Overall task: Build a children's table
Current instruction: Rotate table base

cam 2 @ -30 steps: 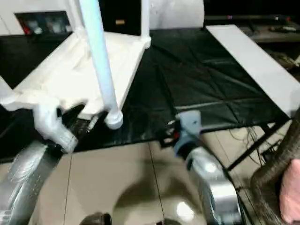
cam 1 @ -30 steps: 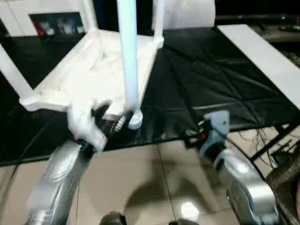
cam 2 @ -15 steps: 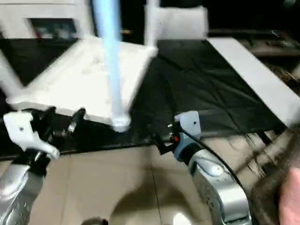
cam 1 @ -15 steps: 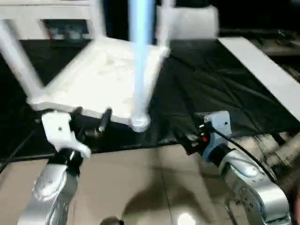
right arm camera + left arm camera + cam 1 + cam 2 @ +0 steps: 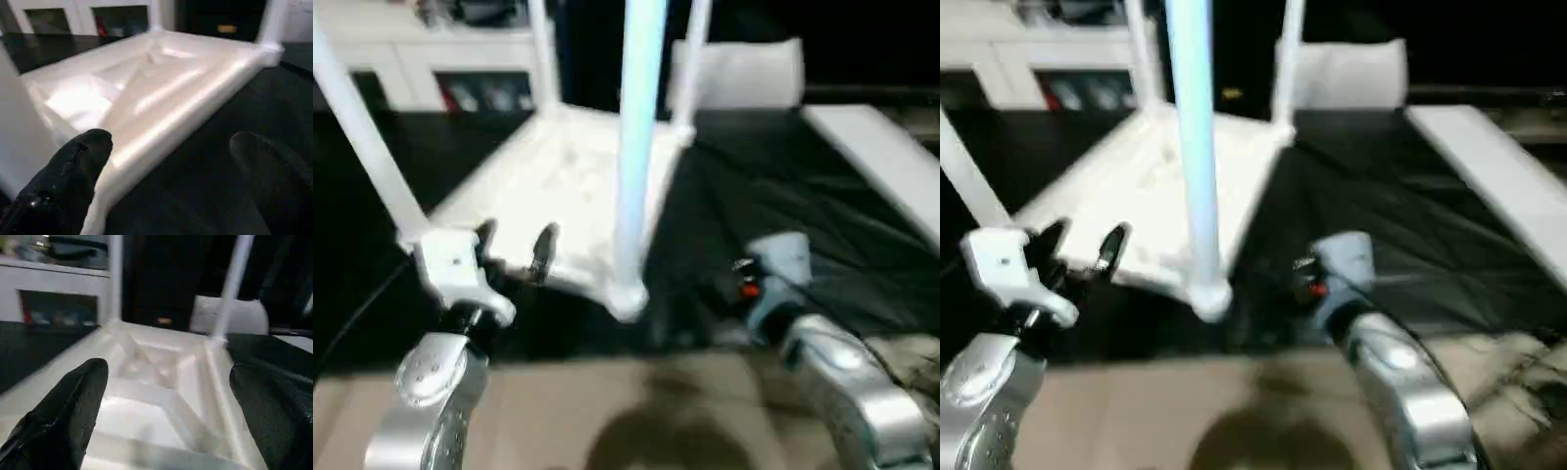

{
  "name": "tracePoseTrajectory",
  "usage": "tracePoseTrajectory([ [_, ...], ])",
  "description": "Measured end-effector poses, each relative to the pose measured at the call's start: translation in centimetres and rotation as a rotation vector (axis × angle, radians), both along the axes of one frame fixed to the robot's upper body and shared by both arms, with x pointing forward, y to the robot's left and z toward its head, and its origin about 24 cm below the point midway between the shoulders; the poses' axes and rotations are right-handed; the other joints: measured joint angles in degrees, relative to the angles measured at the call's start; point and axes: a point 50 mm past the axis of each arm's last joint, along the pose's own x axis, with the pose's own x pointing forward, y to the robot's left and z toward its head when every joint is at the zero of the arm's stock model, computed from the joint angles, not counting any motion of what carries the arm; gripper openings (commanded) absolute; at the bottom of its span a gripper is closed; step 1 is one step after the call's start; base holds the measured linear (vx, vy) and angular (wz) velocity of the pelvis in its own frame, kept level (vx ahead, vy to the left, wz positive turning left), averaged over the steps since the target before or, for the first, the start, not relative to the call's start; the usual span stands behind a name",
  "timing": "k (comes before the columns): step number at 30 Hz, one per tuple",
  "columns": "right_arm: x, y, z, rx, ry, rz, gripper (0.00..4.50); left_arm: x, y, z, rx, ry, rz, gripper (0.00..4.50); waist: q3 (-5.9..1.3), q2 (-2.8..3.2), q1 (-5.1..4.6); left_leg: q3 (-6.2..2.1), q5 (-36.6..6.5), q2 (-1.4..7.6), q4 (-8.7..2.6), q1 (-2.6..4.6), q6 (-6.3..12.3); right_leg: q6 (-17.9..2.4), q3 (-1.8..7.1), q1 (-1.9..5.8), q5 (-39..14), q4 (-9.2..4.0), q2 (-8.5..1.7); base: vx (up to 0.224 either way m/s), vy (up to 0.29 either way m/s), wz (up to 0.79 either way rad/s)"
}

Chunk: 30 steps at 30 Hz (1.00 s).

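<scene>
The children's table (image 5: 558, 196) lies upside down on the black-covered worktop (image 5: 783, 196), its ribbed underside facing up and its white legs standing upright from the corner sockets. The nearest leg (image 5: 636, 147) rises from the corner closest to the robot, and that corner sits close to the worktop's near edge. The left pincer (image 5: 514, 257) is released, its two black fingers (image 5: 68, 416) spread wide and pointing at the near rim of the tabletop, just beside it and holding nothing. The right pincer (image 5: 171, 181) is also released and empty, fingers wide apart, hovering over the black cover near the table's near corner; whether a fingertip brushes the rim is hard to say in the blur. A flat white board (image 5: 881, 157) lies along the worktop's right side, well apart from the table.
</scene>
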Motion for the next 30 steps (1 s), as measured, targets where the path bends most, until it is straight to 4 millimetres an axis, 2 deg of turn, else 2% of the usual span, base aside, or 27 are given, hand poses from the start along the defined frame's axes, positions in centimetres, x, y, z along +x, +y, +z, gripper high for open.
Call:
tracePoseTrajectory([
  [1, -0.1, 0.7, -0.1, 0.013, 0.007, 0.024, 4.50, -0.1, 0.4, -0.2, 0.007, 0.008, 0.016, 4.40, 0.09, -0.37, -0.38, -0.16, -0.8, -0.80, 0.25, 0.28, 0.21, -1.2, 0.20, -0.22, -1.2, 1.53, -0.29, 0.249, 0.044, 0.08],
  [2, -0.2, 1.4, 0.0, 0.023, 0.005, 0.059, 4.50, -0.2, 1.0, -0.2, 0.016, 0.009, 0.037, 4.40, -0.07, -1.72, -0.88, -0.09, -1.3, -1.41, 0.23, 0.52, 0.52, -1.8, 0.29, -1.73, -2.0, 4.32, -0.75, 0.249, 0.044, 0.08],
  [3, -0.3, 1.7, -0.1, 0.028, 0.009, 0.076, 4.50, -0.2, 1.2, -0.4, 0.027, 0.021, 0.043, 4.40, -0.18, -2.33, -1.73, -0.20, -2.1, -1.66, 0.39, 0.90, 0.74, -1.0, 0.24, -4.97, -2.1, 9.14, -0.50, 0.247, -0.008, 0.14],
  [4, -0.3, 1.5, -0.2, 0.023, 0.012, 0.072, 4.50, -0.2, 1.2, -0.5, 0.032, 0.027, 0.038, 4.40, -0.25, -2.40, -2.55, -1.22, -2.6, -2.39, 0.43, 1.29, 1.41, 0.1, 0.11, -6.99, -2.1, 11.00, -0.38, 0.197, -0.007, 0.36],
  [5, -0.3, 1.2, -0.2, 0.019, 0.013, 0.059, 4.50, -0.1, 0.9, -0.5, 0.031, 0.025, 0.027, 4.40, -0.31, -2.67, -3.65, -2.07, -3.0, -3.27, 0.40, 1.63, 1.96, 0.5, 0.54, -8.87, -1.8, 11.27, -0.51, 0.197, -0.007, 0.36],
  [6, -0.4, 0.8, -0.3, 0.014, 0.015, 0.043, 4.50, 0.0, 0.5, -0.3, 0.032, 0.017, 0.006, 4.40, -0.40, -3.61, -4.40, -2.28, -3.5, -4.71, 0.38, 2.17, 2.46, 0.7, 2.16, -10.89, -0.9, 9.44, -0.97, 0.171, -0.007, 0.62],
  [7, -0.3, 0.6, -0.2, 0.020, 0.011, 0.029, 4.50, 0.1, 0.2, -0.2, 0.032, 0.008, -0.015, 4.40, -0.22, -4.88, -4.59, -2.25, -3.8, -6.31, 0.39, 2.88, 2.43, 0.3, 3.72, -10.92, 2.3, 5.70, -1.94, 0.140, -0.059, 0.62],
  [8, -0.4, 0.3, -0.3, 0.025, 0.014, 0.010, 4.50, 0.1, -0.1, -0.3, 0.025, 0.015, -0.033, 4.40, -0.27, -6.01, -4.28, -2.07, -4.7, -6.99, 1.31, 3.07, 2.55, 0.2, 4.77, -10.03, 4.2, 5.80, -2.17, 0.140, -0.059, 0.62],
  [9, -0.3, -0.2, -0.3, 0.020, 0.013, -0.013, 4.50, 0.0, -0.6, -0.6, 0.013, 0.027, -0.068, 4.40, 0.03, -4.31, -2.82, -1.50, -6.3, -6.33, 3.42, 3.47, 5.45, -0.3, 5.13, -8.84, 3.8, 5.15, -1.35, 0.157, -0.062, 0.32],
  [10, -0.2, -0.5, -0.2, 0.013, 0.010, -0.026, 4.50, -0.1, -0.6, -0.7, 0.012, 0.032, -0.085, 4.40, 0.30, -3.58, -2.01, -1.79, -6.5, -6.00, 5.32, 2.84, 5.67, -0.5, 5.12, -7.80, 3.6, 4.37, -1.15, 0.192, -0.002, 0.10],
  [11, -0.2, -0.6, -0.2, 0.007, 0.007, -0.034, 4.50, -0.1, -0.6, -0.6, 0.020, 0.030, -0.109, 4.40, 0.21, -2.91, -1.14, -1.72, -6.0, -6.03, 6.35, 2.07, 4.82, -0.6, 5.15, -6.93, 3.6, 3.69, -1.13, 0.192, -0.002, 0.10],
  [12, -0.2, -0.7, -0.1, 0.003, -0.007, -0.037, 4.50, 0.0, -0.6, -0.4, 0.029, 0.021, -0.147, 4.40, -0.02, -2.36, -0.01, -1.79, -4.9, -5.50, 4.78, 1.28, 3.33, -0.8, 5.14, -6.35, 3.5, 3.35, -1.03, 0.174, 0.028, 0.10],
  [13, -0.1, -0.7, 0.1, 0.002, -0.017, -0.037, 4.50, 0.0, -0.6, -0.2, 0.029, 0.015, -0.164, 4.40, -0.32, -1.51, 0.54, -1.90, -2.6, -4.12, 1.65, 0.63, 2.66, -0.8, 4.65, -6.27, 3.3, 3.44, -0.42, 0.125, 0.043, 0.03],
  [14, -0.1, -0.7, 0.1, 0.003, -0.023, -0.037, 4.50, 0.1, -0.4, -0.2, 0.033, 0.014, -0.174, 4.40, -0.67, -0.67, 1.00, -1.86, -1.7, -3.25, 1.49, 0.12, -0.61, -0.3, 4.36, -6.68, 2.9, 4.36, -0.12, 0.125, 0.043, 0.03],
  [16, -0.1, 0.0, 0.0, 0.016, -0.023, -0.012, 4.50, 0.2, 0.2, -0.9, 0.055, 0.058, -0.199, 4.40, -0.91, -1.14, 1.55, -2.13, -2.0, -3.40, 2.05, -0.69, -0.41, -0.3, 4.71, -8.25, 3.3, 4.75, -0.15, 0.125, 0.060, 0.04],
  [17, -0.1, 0.1, 0.0, 0.018, -0.025, -0.009, 4.50, 0.3, 0.5, -1.4, 0.071, 0.092, -0.219, 4.40, -0.93, -1.14, 1.52, -2.11, -2.0, -3.51, 2.01, -0.79, -0.41, -0.1, 4.74, -8.40, 3.5, 4.68, -0.23, 0.117, 0.059, 0.04],
  [19, -0.1, -0.3, 0.2, -0.006, -0.040, -0.014, 4.50, 0.5, 0.7, -1.8, 0.117, 0.127, -0.302, 4.40, -0.90, -1.10, 1.55, -1.67, -1.9, -3.88, 1.74, -1.03, -0.45, 0.8, 4.72, -7.92, 3.2, 3.63, -0.78, 0.028, 0.022, -0.01],
  [20, -0.1, -0.4, 0.2, -0.013, -0.043, -0.015, 4.50, 0.7, 0.5, -1.6, 0.138, 0.128, -0.344, 4.40, -0.83, -1.01, 1.49, -1.54, -1.7, -3.90, 1.64, -1.21, -0.48, 1.2, 4.74, -8.02, 3.5, 3.57, -0.86, 0.000, 0.000, 0.00],
  [23, -0.3, -0.5, 0.1, -0.032, -0.044, 0.032, 4.50, 1.3, 0.0, -1.2, 0.200, 0.139, -0.506, 4.40, -0.58, -0.82, 1.16, -1.29, -1.6, -3.84, 1.04, -0.83, -0.94, 0.6, 4.78, -7.89, 3.7, 3.44, -0.98, -0.061, -0.004, 0.00],
  [24, -0.3, -0.6, 0.2, -0.044, -0.047, 0.056, 4.50, 1.4, -0.1, -1.1, 0.229, 0.164, -0.615, 4.40, -0.31, -0.96, 0.71, -0.50, -1.3, -3.65, 0.28, -0.15, -0.83, 0.4, 4.81, -7.64, 3.9, 3.45, -1.27, -0.100, -0.017, 0.01],
  [27, -0.4, -1.0, 0.3, -0.074, -0.057, 0.094, 4.50, 1.3, 0.0, -1.2, 0.267, 0.213, -0.768, 4.40, 0.15, -1.24, 0.04, 0.61, -1.2, -3.13, -0.38, 0.70, -0.98, 0.4, 4.69, -7.64, 4.0, 3.51, -1.61, -0.092, -0.030, -0.01],
  [30, -0.7, -1.5, 0.1, -0.126, -0.044, 0.164, 4.50, 1.3, -0.4, -1.4, 0.304, 0.281, -0.968, 4.40, 0.28, -1.45, 0.05, 1.03, -1.0, -2.92, -0.77, 0.83, -1.22, 0.1, 4.68, -7.71, 4.2, 3.52, -1.65, -0.051, -0.017, -0.04],
])
